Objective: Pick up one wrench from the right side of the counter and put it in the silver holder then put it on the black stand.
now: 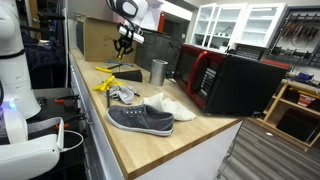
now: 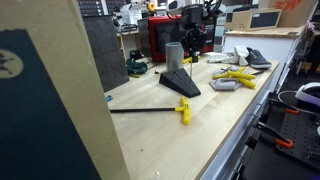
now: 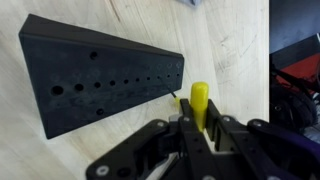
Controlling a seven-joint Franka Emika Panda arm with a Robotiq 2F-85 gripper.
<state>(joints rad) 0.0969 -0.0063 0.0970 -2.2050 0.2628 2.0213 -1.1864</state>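
My gripper (image 3: 200, 128) is shut on the yellow handle (image 3: 200, 100) of a wrench; its slim shaft is barely visible. It hangs in the air (image 1: 125, 42) above the black stand (image 3: 90, 80), a flat wedge with a row of holes, seen in both exterior views (image 1: 123, 73) (image 2: 180, 84). The silver holder (image 1: 158, 71) (image 2: 174, 54) stands upright just beside the stand on the wooden counter (image 1: 150, 145). Another wrench (image 2: 150, 110), a dark rod with a yellow handle, lies on the counter nearer the camera.
A red-and-black microwave (image 1: 230, 80) stands at the counter's back. A grey shoe (image 1: 140, 118) and a white cloth (image 1: 172, 105) lie near the front edge. More yellow-handled tools (image 1: 105, 84) (image 2: 236, 76) lie by the stand. A cardboard box (image 1: 98, 40) stands behind.
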